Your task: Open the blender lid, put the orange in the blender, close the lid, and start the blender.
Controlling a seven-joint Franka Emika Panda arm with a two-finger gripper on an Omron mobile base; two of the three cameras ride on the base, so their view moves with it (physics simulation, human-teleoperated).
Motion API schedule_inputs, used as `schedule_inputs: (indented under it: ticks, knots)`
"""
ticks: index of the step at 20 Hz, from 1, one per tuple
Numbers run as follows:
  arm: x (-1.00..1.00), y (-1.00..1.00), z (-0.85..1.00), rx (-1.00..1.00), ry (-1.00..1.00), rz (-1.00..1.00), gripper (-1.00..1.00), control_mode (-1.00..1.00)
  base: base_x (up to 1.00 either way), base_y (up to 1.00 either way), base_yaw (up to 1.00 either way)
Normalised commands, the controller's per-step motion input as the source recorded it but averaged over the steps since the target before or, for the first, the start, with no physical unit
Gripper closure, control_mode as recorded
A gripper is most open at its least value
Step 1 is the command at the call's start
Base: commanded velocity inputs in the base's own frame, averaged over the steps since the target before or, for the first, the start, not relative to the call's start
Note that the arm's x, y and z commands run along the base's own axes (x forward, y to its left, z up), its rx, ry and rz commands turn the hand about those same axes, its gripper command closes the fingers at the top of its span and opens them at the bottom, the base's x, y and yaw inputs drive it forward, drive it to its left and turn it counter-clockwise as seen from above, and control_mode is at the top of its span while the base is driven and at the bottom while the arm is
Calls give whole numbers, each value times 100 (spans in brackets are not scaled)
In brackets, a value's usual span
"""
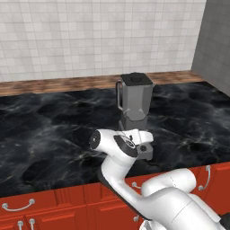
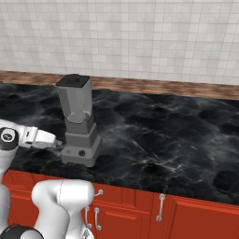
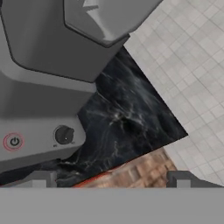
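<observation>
Lid [image 1: 136, 79] sits on blender [image 2: 78, 122] near desk front edge. Hand [image 2: 52, 141] beside base, fingers apart, empty. Likely final step left: pressing power button [image 3: 14, 141].

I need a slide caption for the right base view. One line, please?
Gripper held low beside the base of the lidded blender on the black marble counter.
</observation>
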Motion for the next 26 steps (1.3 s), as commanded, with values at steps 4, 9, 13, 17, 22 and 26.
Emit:
schedule_inputs:
  ticks: [4,9,13,17,22,26]
  knots:
    - [13,-12,0,0,0,0,-100,-100,0,0,0]
    - [9,-1,0,0,0,0,-100,-100,0,0,0]
    - [7,0,0,0,0,0,-100,-100,0,0,0]
    - [1,18,0,-1,0,0,-100,-100,0,0,0]
    - [11,34,0,-2,0,0,-100,-100,0,0,0]
    - [29,2,0,0,0,0,-100,-100,0,0,0]
